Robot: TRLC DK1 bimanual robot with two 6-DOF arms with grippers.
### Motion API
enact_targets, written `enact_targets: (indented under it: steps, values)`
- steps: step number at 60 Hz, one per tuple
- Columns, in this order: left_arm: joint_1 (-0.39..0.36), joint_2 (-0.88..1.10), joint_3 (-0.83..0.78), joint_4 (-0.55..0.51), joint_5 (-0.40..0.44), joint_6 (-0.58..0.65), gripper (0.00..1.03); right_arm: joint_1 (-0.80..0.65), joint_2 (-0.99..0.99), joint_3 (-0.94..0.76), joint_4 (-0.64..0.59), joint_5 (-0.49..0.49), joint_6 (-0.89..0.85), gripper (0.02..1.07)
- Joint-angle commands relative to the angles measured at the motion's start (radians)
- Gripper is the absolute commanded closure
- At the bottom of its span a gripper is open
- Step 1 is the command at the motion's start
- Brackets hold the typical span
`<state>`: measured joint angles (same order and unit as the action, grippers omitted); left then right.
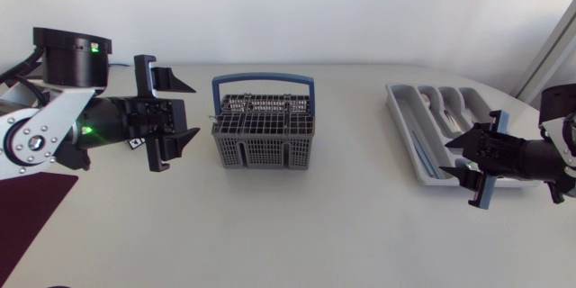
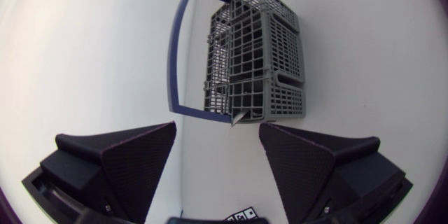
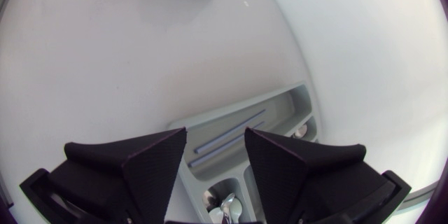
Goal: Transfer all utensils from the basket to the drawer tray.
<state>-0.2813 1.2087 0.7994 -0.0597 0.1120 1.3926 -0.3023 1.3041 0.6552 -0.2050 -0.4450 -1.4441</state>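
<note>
- Left gripper gapes wide and empty just beside the basket. The right gripper is open too, at the drawer tray.
- Basket looks light, probably slides; contents unclear.
- Spoons in the tray: stiff, slick metal, so best pinched mid-handle.

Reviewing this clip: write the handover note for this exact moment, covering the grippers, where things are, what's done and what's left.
Grippers: the left gripper is open and empty beside the basket, facing it. The right gripper is open and empty over the tray.
Things: the tray holds spoons and two blue sticks in its long slot.
Done: some utensils are already in the tray.
Left: a silver tip pokes from the basket's top left corner, so probably one piece remains. The rest of the inside can't be made out; check it first.
</note>
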Motion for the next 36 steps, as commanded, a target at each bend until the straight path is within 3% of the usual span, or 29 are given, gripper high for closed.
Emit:
enact_targets:
  steps: [1,17,22,36]
  values:
    - [-0.002,0.037,0.026,-0.026,0.012,0.108,0.21,0.055,-0.049,-0.042,-0.002,-0.006,0.097,0.43]
    - [-0.021,0.106,0.092,-0.129,0.012,0.278,0.21,0.270,-0.186,-0.135,0.019,0.054,0.235,0.43]
    - [-0.025,0.129,0.124,-0.164,0.012,0.313,0.27,0.331,-0.212,-0.146,0.019,0.072,0.281,0.43]
    - [-0.007,0.235,0.204,-0.172,0.003,0.401,0.28,0.497,-0.258,-0.166,0.022,0.134,0.392,0.43]
